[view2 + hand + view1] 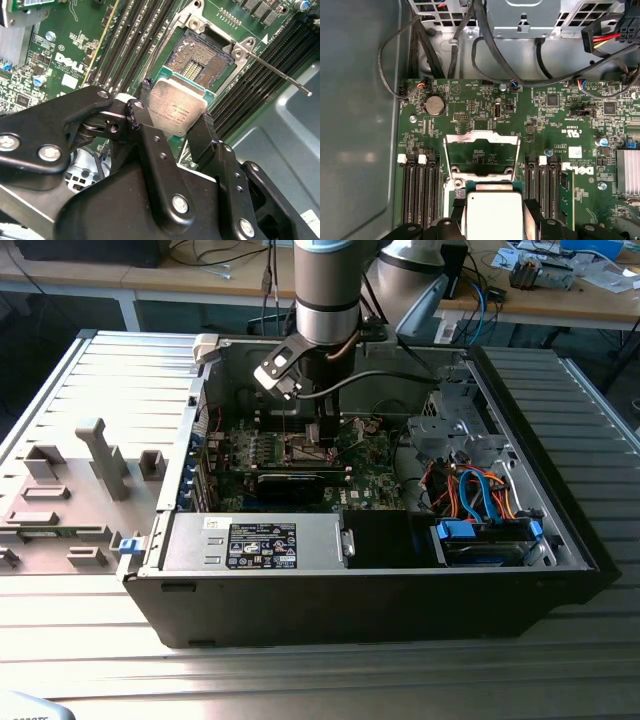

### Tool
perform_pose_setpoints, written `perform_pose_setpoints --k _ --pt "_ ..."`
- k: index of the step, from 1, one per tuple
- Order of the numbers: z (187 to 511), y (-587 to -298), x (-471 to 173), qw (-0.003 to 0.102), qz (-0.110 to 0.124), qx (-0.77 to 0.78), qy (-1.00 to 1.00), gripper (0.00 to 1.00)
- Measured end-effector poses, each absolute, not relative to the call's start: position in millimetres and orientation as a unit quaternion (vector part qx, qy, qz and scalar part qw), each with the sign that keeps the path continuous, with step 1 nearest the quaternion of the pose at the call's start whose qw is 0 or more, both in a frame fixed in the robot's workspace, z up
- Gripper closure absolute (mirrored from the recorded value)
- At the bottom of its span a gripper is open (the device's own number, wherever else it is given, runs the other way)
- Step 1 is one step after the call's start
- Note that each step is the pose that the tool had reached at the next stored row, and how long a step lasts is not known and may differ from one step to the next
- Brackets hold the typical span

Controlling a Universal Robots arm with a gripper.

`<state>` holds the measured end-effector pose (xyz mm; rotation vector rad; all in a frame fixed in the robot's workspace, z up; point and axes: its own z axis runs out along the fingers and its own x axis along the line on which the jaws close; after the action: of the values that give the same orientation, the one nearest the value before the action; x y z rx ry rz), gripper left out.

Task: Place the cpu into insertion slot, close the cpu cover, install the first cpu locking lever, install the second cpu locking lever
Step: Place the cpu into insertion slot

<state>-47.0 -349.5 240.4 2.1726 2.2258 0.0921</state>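
Fingers (209, 135) of the gripper (176, 107) are pinching the cpu (179, 102) by two opposite edges, and its silvery top is facing the camera in both wrist views. The second wrist view is showing the insertion slot (199, 56) lying open with its dark centre uncovered. The cpu is hanging over the slot's near edge; whether the two are touching I cannot tell. A thin locking lever (280, 74) is sticking out beside the slot, and memory slots (132, 35) are running along either side. The first wrist view is adding the cpu cover (481, 136), which is standing raised beyond the held chip, with a coin battery (434, 105) and black cables (470, 45) farther off. The exterior view is showing the arm (327, 285) reaching down into an open computer case (400, 605) on a ribbed metal table (320, 670). The case is holding the motherboard (375, 475), a power supply (260, 545) and blue and orange cables (480, 495).
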Motion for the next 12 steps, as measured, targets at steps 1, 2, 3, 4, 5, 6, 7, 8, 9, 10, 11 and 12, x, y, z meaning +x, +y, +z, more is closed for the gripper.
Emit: perform_pose_setpoints --k 1,2,3,4,5,6,7,8,9,10,11,12 --pt "240.0 -348.9 -47.3 0.015 0.03 0.698 0.715 0.46" --pt "239.5 -348.1 -47.9 0.015 0.03 0.698 0.715 0.46" --pt "239.1 -347.7 -48.2 0.015 0.03 0.698 0.715 0.46" --pt "238.7 -347.4 -48.7 0.015 0.03 0.698 0.715 0.46" --pt "238.4 -347.2 -49.1 0.015 0.03 0.698 0.715 0.46" --pt "238.1 -347.0 -49.8 0.015 0.03 0.698 0.715 0.46" --pt "237.7 -346.7 -50.4 0.015 0.03 0.698 0.715 0.46" --pt "237.3 -346.1 -51.0 0.015 0.03 0.698 0.715 0.46" --pt "236.6 -344.8 -51.9 0.015 0.03 0.698 0.715 0.46" --pt "235.9 -343.7 -52.6 0.015 0.03 0.698 0.715 0.46" --pt "235.3 -342.9 -53.5 0.015 0.03 0.698 0.715 0.46" --pt "235.0 -342.5 -54.2 0.015 0.03 0.698 0.715 0.46"
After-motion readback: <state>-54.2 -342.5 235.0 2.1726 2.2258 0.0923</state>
